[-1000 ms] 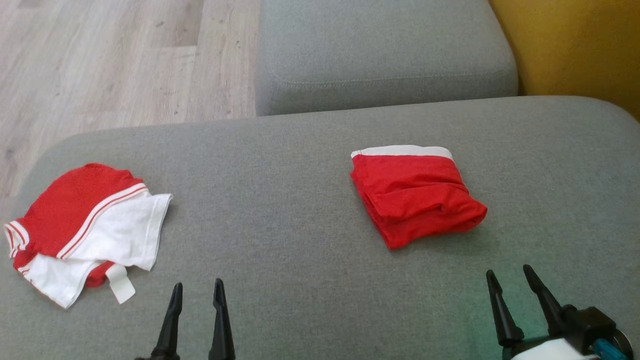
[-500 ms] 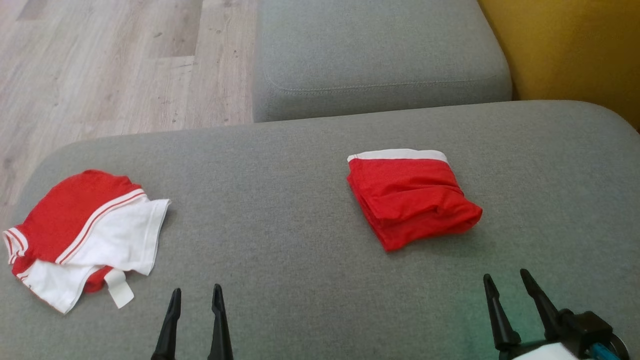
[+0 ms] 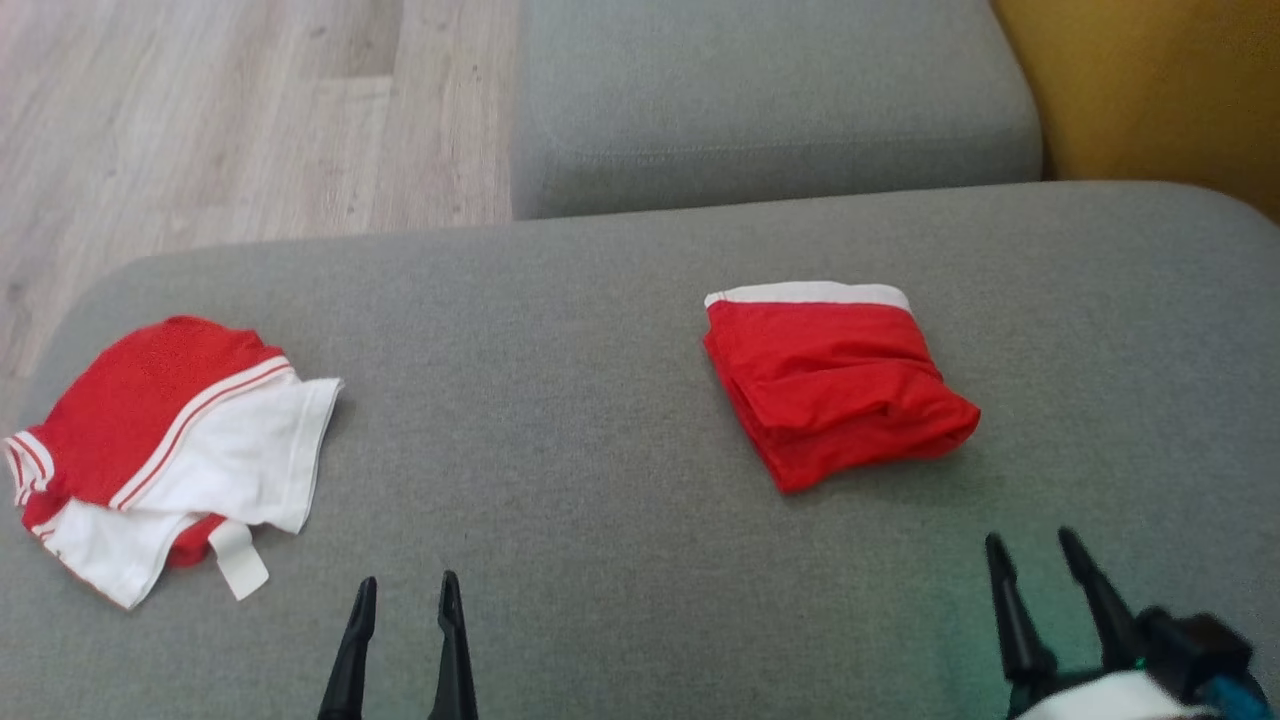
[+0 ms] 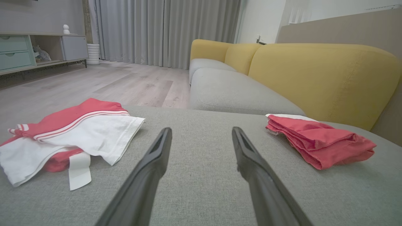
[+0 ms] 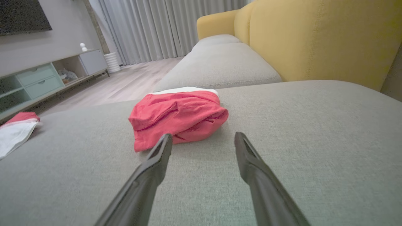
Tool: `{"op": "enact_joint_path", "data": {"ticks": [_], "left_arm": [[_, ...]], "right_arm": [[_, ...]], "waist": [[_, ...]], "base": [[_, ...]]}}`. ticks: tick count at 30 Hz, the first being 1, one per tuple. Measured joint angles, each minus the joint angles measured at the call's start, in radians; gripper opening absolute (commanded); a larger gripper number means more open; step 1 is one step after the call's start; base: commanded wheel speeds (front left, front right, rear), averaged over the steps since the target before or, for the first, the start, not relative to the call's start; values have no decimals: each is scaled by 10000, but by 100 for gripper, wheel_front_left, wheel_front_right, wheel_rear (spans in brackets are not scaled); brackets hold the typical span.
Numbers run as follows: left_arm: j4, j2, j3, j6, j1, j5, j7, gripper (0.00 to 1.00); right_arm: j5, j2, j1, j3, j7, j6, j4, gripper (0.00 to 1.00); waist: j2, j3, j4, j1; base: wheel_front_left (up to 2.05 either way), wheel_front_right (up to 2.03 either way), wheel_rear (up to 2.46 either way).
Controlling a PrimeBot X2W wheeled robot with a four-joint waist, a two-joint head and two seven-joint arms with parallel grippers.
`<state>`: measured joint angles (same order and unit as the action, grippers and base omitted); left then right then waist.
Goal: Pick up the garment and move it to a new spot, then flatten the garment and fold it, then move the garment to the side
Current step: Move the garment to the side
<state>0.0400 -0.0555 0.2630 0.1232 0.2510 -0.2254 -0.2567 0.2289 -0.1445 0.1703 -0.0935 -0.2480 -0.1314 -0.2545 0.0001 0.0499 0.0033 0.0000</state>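
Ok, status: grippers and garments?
Left gripper and right gripper open, empty. Folded red garment ahead of right; crumpled red-and-white garment far left. No obstruction.

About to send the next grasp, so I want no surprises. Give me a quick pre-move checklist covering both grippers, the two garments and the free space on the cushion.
1. The left gripper is open and empty: ok.
2. The right gripper is open and empty: ok.
3. The crumpled red-and-white fabric garment is flattened and folded: not ok; it lies bunched near the cushion's left edge.
4. The folded red fabric garment with a white waistband is neatly folded, apart from both grippers: ok.
5. The grey fabric cushion has bare room between the garments: ok.
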Motion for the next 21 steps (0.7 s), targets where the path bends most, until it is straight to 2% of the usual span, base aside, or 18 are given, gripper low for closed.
{"op": "enact_joint_path", "data": {"ticks": [3, 8, 16, 21], "left_arm": [[31, 0, 54, 2, -11, 59, 0, 100], [54, 0, 299, 15, -152, 67, 0, 100], [48, 8, 744, 125, -1354, 151, 0, 100], [140, 19, 1041, 221, -1778, 140, 0, 100]], "right_arm": [[577, -130, -368, -31, 0, 0, -23, 100], [1361, -1018, -2077, -550, 316, 0, -407, 100], [3131, -2497, -5592, -1530, 3081, 0, -1609, 100], [4280, -3064, -6611, -2270, 4401, 0, -2665, 100]], "waist": [[0, -188, 48, 0], [0, -634, 92, 0], [0, -1828, 168, 3], [-1, -2390, 328, 3]], "base": [[0, 0, 0], [0, 0, 0], [0, 0, 0], [0, 0, 0]]}}
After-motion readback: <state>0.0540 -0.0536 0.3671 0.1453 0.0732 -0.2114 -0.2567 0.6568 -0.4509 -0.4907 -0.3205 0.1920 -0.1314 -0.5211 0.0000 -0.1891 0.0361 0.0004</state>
